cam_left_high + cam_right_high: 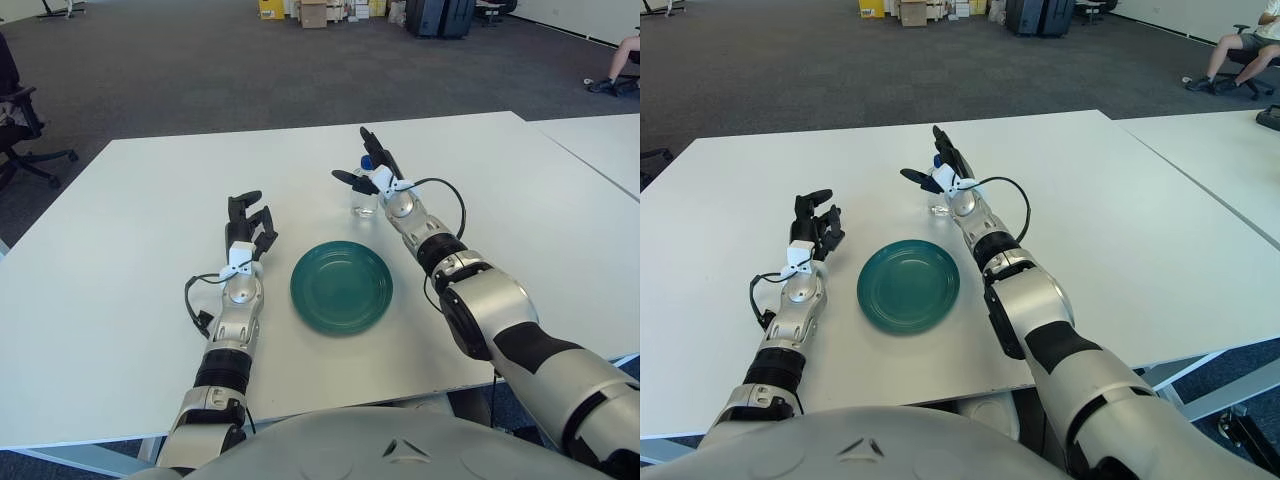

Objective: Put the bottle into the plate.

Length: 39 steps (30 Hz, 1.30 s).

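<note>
White tabletop [120,300] fills the near field, set in an open room with dark grey carpet [180,60]. Nearest the camera, the robot's grey torso shell shows along the bottom edge, with both silver-and-black forearms reaching forward over the table.

Left hand [246,222] shows left of the plate, apart from it, dark fingers loosely curled and pointing away from the robot, nothing in them. Contact with the tabletop cannot be judged.

Teal round plate [341,286] lies flat on the table between the two arms, nothing on it.

Right hand [372,168] is extended past the far rim of the plate. Fingers are spread: one dark finger [346,179] juts out toward the robot's left, the others [380,152] point up and away. Small clear bottle with a blue cap [364,198] stands upright on the table right at this hand, on its left side, the cap showing between the spread fingers. Fingers bracket the bottle top but do not look closed on it; actual contact cannot be confirmed. Bottle is outside the plate, just beyond its far rim.

Second white table [600,150] adjoins on the right. Farther back: black office chair [20,130] at the left edge, cardboard boxes [312,12] and dark cases [440,16] along the far side, and a seated person's legs [1230,55] at far right.
</note>
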### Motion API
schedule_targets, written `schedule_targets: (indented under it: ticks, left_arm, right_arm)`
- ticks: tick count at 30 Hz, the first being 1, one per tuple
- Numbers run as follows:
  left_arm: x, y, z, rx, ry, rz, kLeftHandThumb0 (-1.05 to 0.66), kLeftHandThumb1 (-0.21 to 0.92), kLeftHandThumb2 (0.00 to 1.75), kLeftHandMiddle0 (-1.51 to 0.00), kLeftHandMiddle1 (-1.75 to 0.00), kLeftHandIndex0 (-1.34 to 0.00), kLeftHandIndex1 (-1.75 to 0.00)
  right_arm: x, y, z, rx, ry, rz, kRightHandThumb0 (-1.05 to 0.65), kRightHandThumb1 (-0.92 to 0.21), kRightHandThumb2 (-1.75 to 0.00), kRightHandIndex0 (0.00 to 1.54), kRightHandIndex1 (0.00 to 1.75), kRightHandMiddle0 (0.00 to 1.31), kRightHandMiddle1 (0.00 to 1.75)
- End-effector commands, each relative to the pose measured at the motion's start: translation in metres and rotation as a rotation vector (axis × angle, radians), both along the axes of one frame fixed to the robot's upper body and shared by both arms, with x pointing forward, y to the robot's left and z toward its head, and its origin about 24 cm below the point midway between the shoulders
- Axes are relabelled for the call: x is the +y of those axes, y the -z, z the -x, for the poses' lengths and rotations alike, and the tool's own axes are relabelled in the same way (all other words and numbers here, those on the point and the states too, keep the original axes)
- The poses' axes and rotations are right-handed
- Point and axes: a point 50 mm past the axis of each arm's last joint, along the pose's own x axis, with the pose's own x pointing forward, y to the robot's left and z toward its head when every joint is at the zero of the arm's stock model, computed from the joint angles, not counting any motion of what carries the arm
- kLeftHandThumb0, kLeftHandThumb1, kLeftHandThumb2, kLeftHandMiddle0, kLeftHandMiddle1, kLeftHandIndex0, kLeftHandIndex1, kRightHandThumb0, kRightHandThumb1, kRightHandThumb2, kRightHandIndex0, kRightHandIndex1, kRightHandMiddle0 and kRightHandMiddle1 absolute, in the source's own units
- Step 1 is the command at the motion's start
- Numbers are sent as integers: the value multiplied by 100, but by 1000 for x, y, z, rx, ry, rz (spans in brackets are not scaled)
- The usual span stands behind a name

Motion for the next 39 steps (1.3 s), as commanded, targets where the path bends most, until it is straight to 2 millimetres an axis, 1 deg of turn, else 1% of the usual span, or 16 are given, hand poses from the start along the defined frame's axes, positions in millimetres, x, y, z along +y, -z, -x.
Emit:
schedule_targets:
  ticks: [1, 12, 16, 20, 29, 39]
  left_arm:
    - [0, -6, -3, -25, 4, -17, -59, 92, 77, -46, -58, -16, -110]
    - [0, -5, -3, -28, 0, -8, -59, 92, 76, -46, -57, -16, -111]
    - [1, -5, -2, -28, -2, -8, -59, 92, 76, -46, -57, -17, -111]
    - [3, -3, -1, -18, -5, -6, -60, 92, 76, -46, -57, -16, -111]
    - [5, -1, -1, -14, -7, -10, -61, 92, 76, -46, -57, -15, -110]
    - [7, 0, 0, -13, -10, -19, -61, 92, 77, -45, -56, -15, -110]
  right_arm:
    - [-3, 5, 0, 32, 13, 20, -105, -92, -28, 0, 0, 0, 0]
    - [-13, 15, 1, 92, 74, 26, -105, -92, -27, 0, 0, 0, 0]
    - [-19, 18, 1, 102, 108, 10, -105, -92, -27, 0, 0, 0, 0]
    - [-28, 22, 1, 124, 182, -32, -105, -92, -29, 0, 0, 0, 0]
    - [-39, 27, 1, 176, 247, -88, -105, -92, -34, 0, 0, 0, 0]
    - [-40, 31, 2, 226, 280, -129, -105, -92, -36, 0, 0, 0, 0]
